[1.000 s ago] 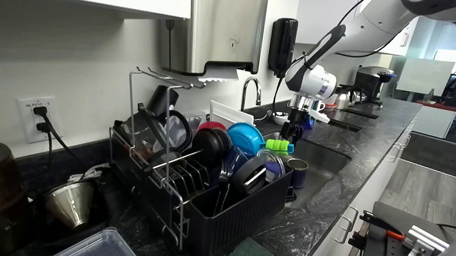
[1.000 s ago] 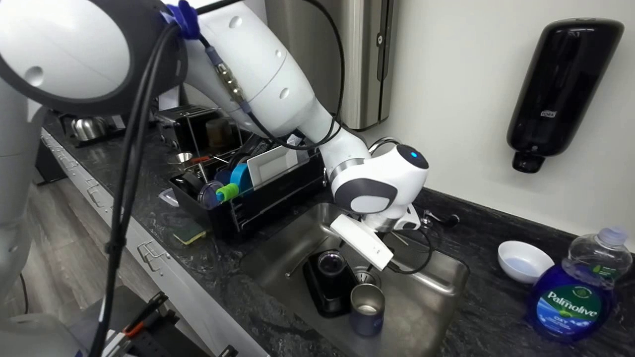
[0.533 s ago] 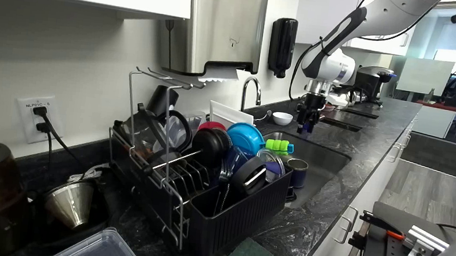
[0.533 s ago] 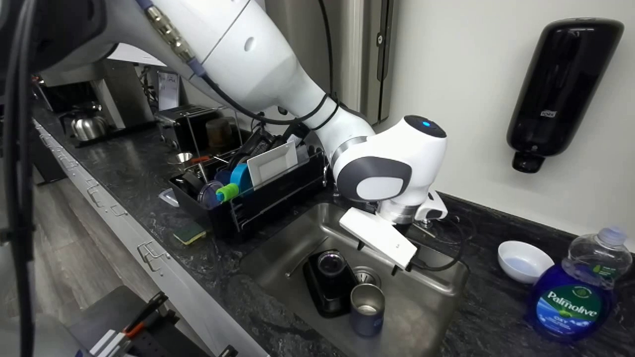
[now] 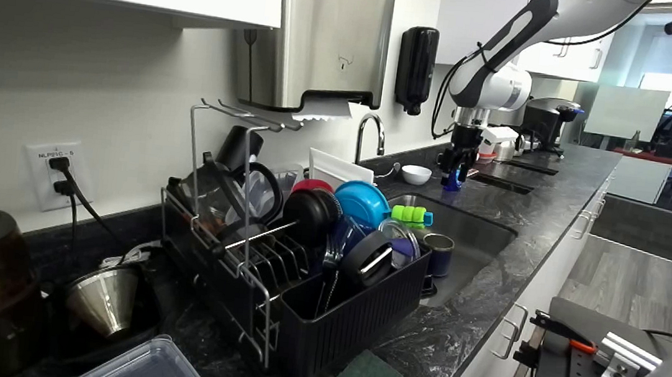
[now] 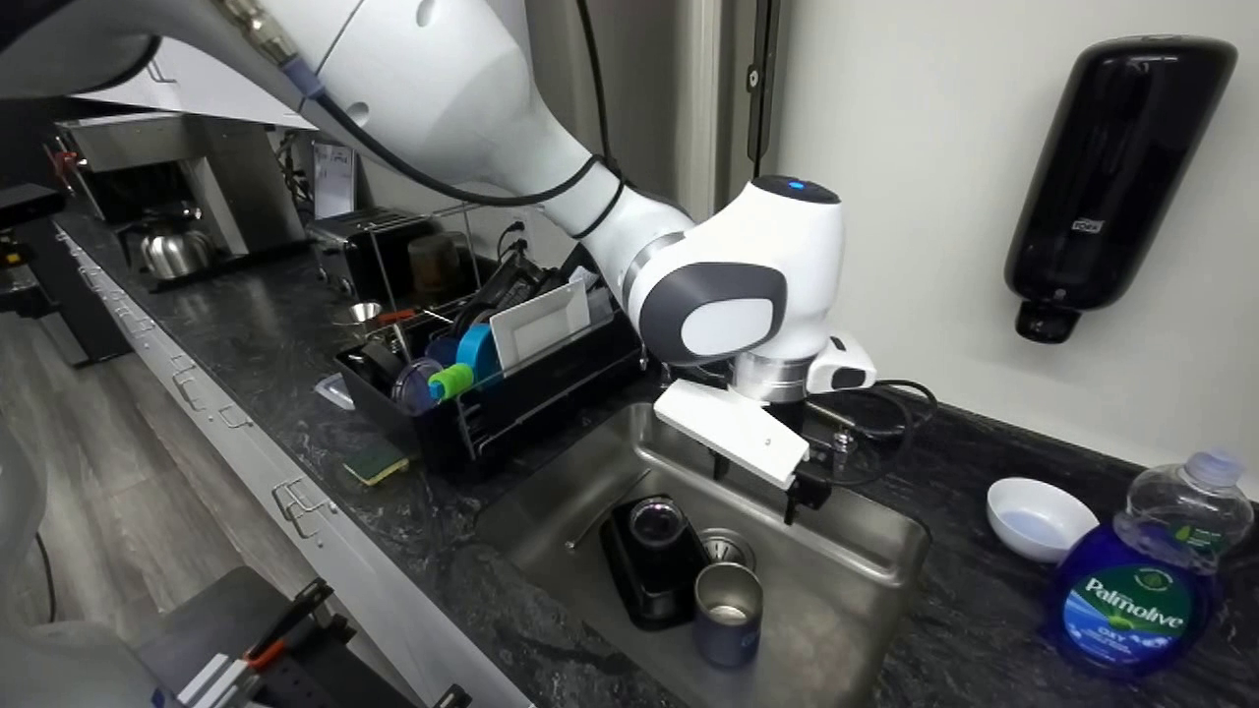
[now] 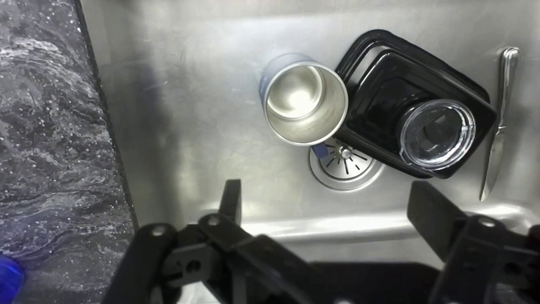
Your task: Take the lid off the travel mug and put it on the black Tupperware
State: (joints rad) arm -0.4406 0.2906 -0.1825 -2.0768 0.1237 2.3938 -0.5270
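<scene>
The clear lid (image 7: 438,134) is already off the travel mug (image 7: 306,103) and lying on one end of the black Tupperware (image 7: 392,90), all of it down in the steel sink (image 7: 202,109). Mug's standing upright, mouth up, right next to the Tupperware; can't really tell if they touch. The gripper (image 7: 327,196) hangs above the side of the sink nearest the wall (image 6: 905,246), pointing down, jaws spread wide. So the lid, mug and Tupperware are all below it and off toward the side away from the wall, with the drain (image 7: 346,162) showing in between in the wrist view. There's a table knife (image 7: 500,128) just past the lid's end of the Tupperware. Up on the desk (image 6: 974,629): a white bowl (image 6: 1041,521), a bottle of blue Palmolive (image 6: 1131,595), and a packed dish rack (image 5: 354,315) beside the sink.
</scene>
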